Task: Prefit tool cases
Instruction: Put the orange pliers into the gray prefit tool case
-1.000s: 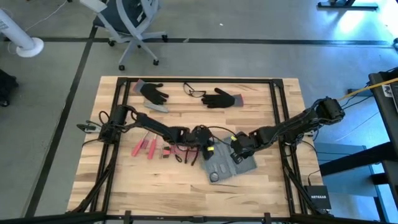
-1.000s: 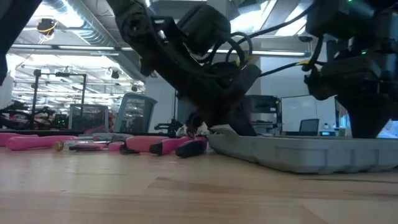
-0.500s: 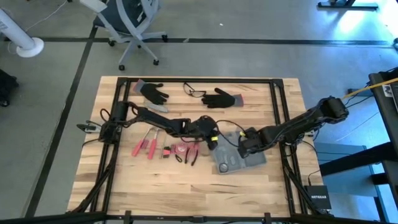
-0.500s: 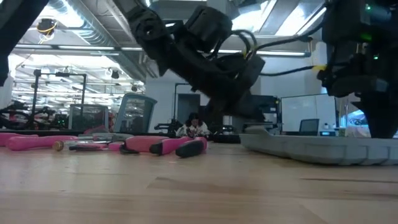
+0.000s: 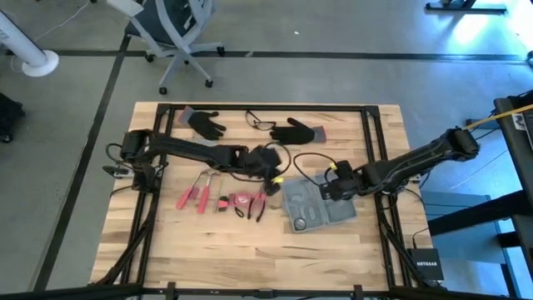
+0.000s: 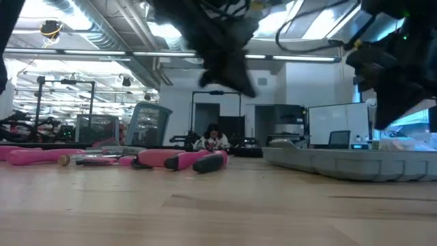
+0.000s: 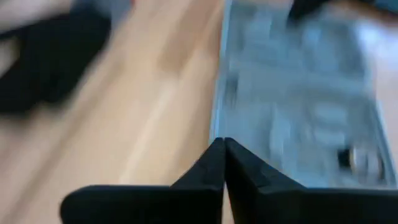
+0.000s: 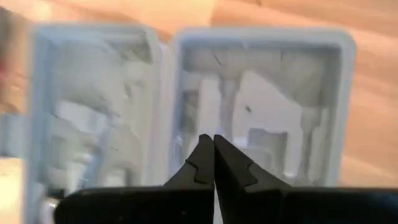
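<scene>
The grey-blue tool case [image 5: 318,204] lies open and flat on the wooden table, right of the middle, its moulded slots facing up [image 8: 249,106]. In the low view its underside rests on the tabletop. My left gripper [image 5: 279,179] hangs shut in the air above the case's left edge [image 7: 217,118]; the low view shows it high up [image 6: 225,65]. My right gripper [image 5: 326,193] is shut too and points steeply down over the middle of the case, near the hinge [image 8: 166,124]. Neither gripper touches the case.
Loose red-handled tools [image 5: 196,198] and pliers [image 5: 248,204] lie left of the case. Two black gloves [image 5: 206,125] [image 5: 296,132] and a pair of glasses [image 5: 260,122] lie near the far edge. Bare wood stretches along the near edge.
Both grippers have risen off the case and stayed shut. The left one has gone up and toward the far edge, the right one up and toward the far edge while rolling. The case has slid toward the right and far edges, and its raised left end has settled flat.
</scene>
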`<state>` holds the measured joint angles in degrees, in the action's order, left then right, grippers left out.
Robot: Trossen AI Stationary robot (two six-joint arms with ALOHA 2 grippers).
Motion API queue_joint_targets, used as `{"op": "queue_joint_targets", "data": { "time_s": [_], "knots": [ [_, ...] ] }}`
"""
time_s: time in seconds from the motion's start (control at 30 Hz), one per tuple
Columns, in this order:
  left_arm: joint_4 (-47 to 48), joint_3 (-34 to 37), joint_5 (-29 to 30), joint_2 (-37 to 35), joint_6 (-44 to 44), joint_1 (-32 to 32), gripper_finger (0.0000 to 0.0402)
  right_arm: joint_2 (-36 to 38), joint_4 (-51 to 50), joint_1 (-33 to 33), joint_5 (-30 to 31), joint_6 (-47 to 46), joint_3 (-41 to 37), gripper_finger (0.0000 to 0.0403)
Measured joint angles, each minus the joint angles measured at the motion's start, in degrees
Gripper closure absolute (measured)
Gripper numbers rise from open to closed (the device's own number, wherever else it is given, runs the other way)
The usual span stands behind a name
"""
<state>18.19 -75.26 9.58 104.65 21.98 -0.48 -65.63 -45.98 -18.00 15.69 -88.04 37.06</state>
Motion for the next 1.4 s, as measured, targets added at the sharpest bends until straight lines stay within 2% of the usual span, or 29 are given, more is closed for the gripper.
{"op": "queue_joint_targets", "data": {
  "time_s": [0.1, 0.2, 0.27, 0.37, 0.57, 0.67, 0.8, 1.03, 1.23, 1.4],
  "knots": [
    [9.46, 0.03, -3.79, -0.18, 5.01, -2.57, 0.0399, 0.25, 1.83, 0.0, 1.52, 0.05, 0.0, 0.0403],
    [14.25, 0.08, -3.2, 1.31, 6.32, -5.56, 0.0383, -0.12, 4.99, 0.0, 1.73, 2.25, 0.04, 0.0403],
    [15.63, 0.12, -3.88, 2.57, 13.78, -6.52, 0.0363, -0.36, 6.23, 0.0, 1.24, 3.23, 0.04, 0.0403],
    [15.65, 0.16, -5.78, 2.9, 24.55, -7.25, 0.0329, -0.25, 7.91, 0.0, 0.99, 4.15, 0.07, 0.0403],
    [13.78, 0.07, -7.17, 3.09, 27.73, -8.0, 0.0267, -0.25, 8.04, 0.0, 0.69, 6.43, 0.04, 0.0403],
    [10.32, 0.04, -9.24, 4.53, 28.84, -8.4, 0.0244, -0.25, 8.31, 0.0, 0.17, 8.12, 0.04, 0.0403],
    [8.74, 0.11, -8.87, 5.19, 32.44, -9.11, 0.022, -0.25, 8.43, 0.0, -0.27, 9.07, 0.04, 0.0403],
    [8.94, 0.07, -6.06, 7.7, 36.41, -9.23, 0.0204, -0.25, 8.47, 0.0, -0.75, 10.57, 0.04, 0.0403],
    [7.71, 0.02, -6.62, 11.29, 39.77, -9.33, 0.0203, -0.25, 8.47, 0.0, -2.26, 12.02, 0.04, 0.0403],
    [7.72, -0.22, -6.36, 13.61, 38.71, -9.19, 0.0216, -0.25, 8.5, 0.0, -2.23, 12.03, 0.04, 0.0403]
  ]
}}
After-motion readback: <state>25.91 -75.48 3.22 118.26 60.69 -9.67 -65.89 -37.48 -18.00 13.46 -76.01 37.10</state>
